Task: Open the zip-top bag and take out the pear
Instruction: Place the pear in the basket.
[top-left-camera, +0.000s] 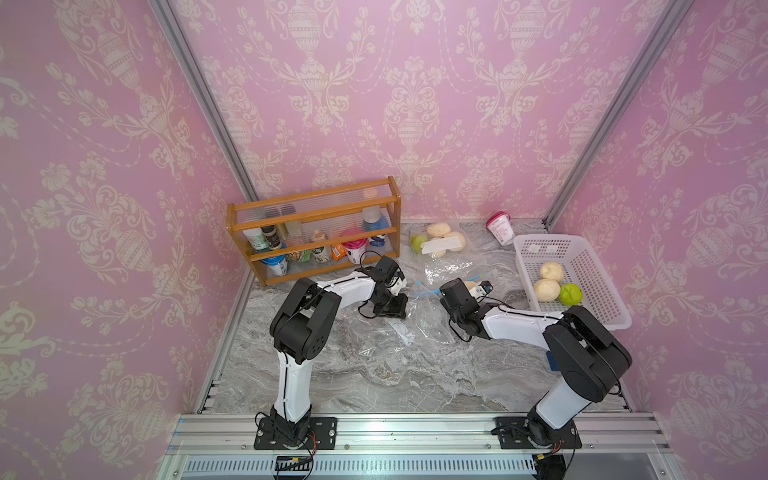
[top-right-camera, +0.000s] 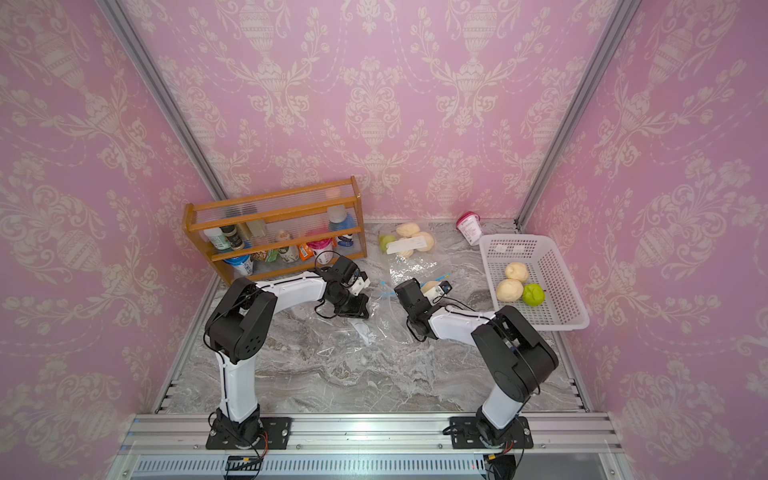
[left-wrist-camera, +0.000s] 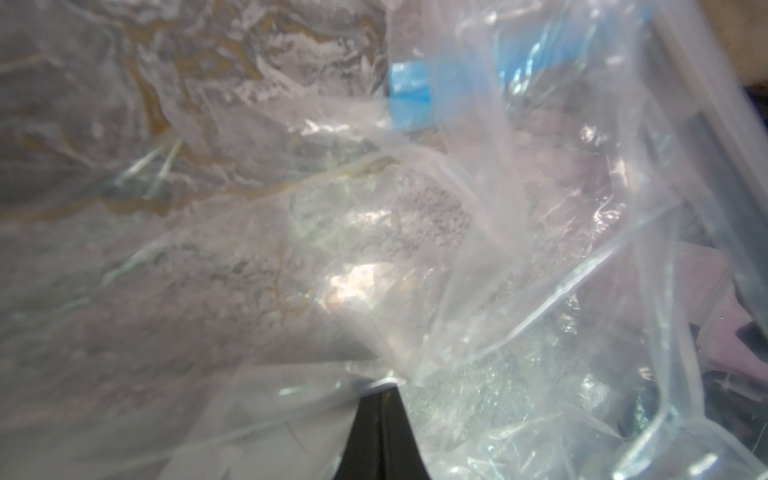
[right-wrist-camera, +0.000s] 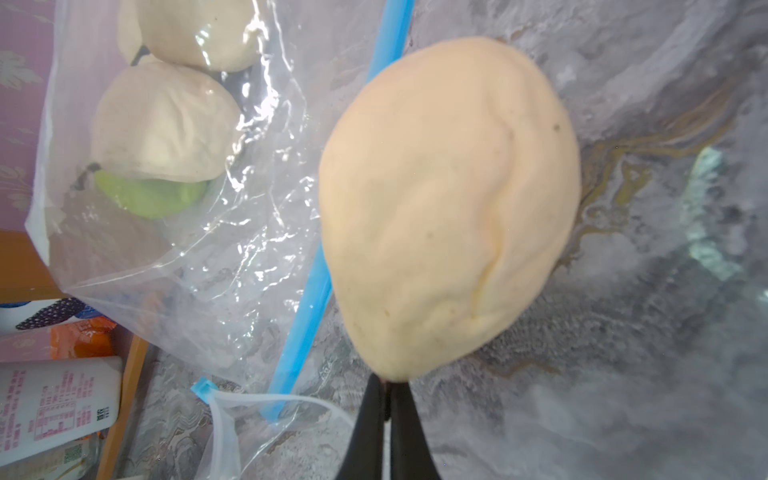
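Right gripper (right-wrist-camera: 387, 384) is pinched shut on the pear (right-wrist-camera: 449, 208)'s narrow tip, so its long axis sticks straight out past the fingers, looks like it's outside the zip-top bag (left-wrist-camera: 498, 249). Left gripper (left-wrist-camera: 380, 388) is clamped on that bag's plastic, farther from the fruit.

Crumpled clear film of the zip-top bag (left-wrist-camera: 457, 257) fills the frame. At bottom centre the black fingers (left-wrist-camera: 365, 440) are pressed together, pinching a fold of it. A blue zip strip (left-wrist-camera: 409, 89) sits at upper centre. The grey marbled bench (left-wrist-camera: 249, 50) shows through at upper left.
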